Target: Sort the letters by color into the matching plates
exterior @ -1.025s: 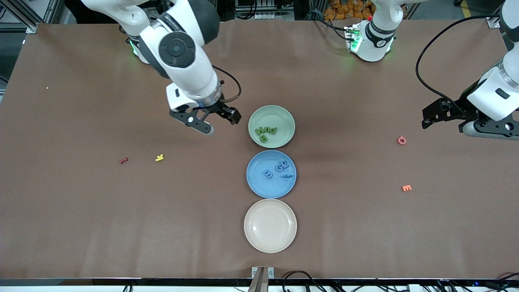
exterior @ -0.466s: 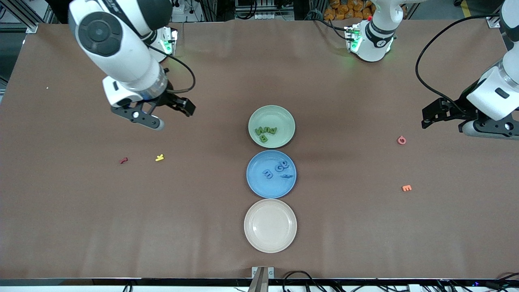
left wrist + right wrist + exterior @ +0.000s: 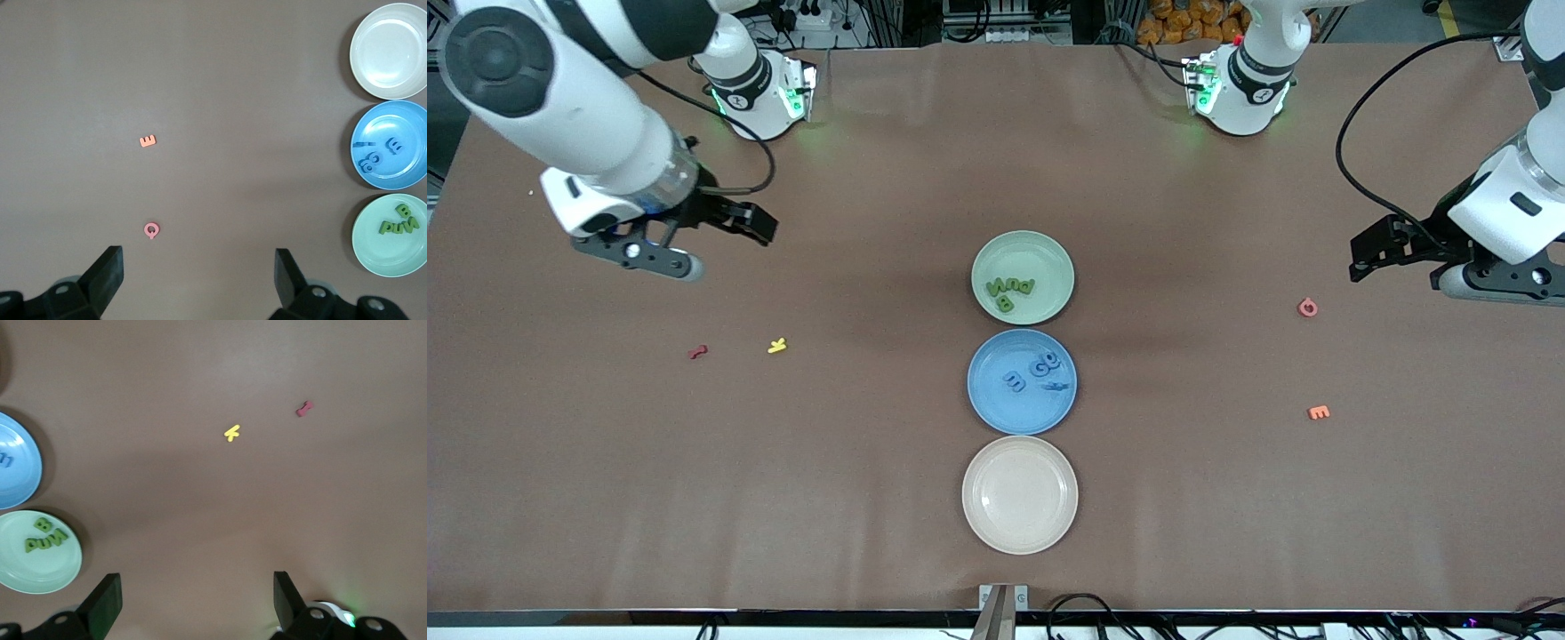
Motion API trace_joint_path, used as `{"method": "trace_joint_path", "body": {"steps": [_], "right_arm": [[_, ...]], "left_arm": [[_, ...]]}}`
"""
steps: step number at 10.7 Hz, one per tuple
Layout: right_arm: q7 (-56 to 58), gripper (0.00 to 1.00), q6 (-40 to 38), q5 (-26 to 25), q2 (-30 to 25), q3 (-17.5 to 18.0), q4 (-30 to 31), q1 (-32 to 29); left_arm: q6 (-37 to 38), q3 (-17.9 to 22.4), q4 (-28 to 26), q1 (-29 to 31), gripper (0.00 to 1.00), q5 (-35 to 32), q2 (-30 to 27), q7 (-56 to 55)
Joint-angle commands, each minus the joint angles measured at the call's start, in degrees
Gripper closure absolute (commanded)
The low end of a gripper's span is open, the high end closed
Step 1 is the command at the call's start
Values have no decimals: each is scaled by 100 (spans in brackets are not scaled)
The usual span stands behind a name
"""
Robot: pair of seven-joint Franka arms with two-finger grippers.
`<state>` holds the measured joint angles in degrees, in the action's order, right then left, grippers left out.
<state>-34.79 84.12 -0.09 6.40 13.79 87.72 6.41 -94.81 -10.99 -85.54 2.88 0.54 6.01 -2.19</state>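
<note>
Even, diffuse overhead light, soft shadows beside the plates [image 3: 1022, 277], sharp focus, no glare on the matte table [image 3: 871, 498].

A matt brown table covering [image 3: 1227, 498], faintly creased like paper, spans edge to edge. The plates [image 3: 1021, 351] look smooth, glossy plastic. The arms' white shells [image 3: 587, 133] are glossy plastic.

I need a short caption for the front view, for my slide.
Green letters in the green plate, blue letters in the blue plate; the left arm waits while the right arm draws away.
</note>
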Motion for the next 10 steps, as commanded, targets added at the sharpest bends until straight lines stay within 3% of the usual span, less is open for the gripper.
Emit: {"method": "trace_joint_path", "body": {"steps": [1, 3, 5, 10], "right_arm": [[997, 0, -255, 124, -367, -515, 202, -166], [1788, 0, -440, 124, -481, -964, 245, -228], [2125, 0, -450, 106, -516, -1141, 254, -359], [2221, 0, -186, -360, -473, -1256, 26, -456]], "left_arm": [[85, -96, 20, 11, 0, 113, -74, -167], [94, -114, 20, 11, 0, 113, -82, -316], [94, -114, 11, 11, 0, 113, -82, -387], [94, -114, -7, 11, 0, 113, -74, -352]]}}
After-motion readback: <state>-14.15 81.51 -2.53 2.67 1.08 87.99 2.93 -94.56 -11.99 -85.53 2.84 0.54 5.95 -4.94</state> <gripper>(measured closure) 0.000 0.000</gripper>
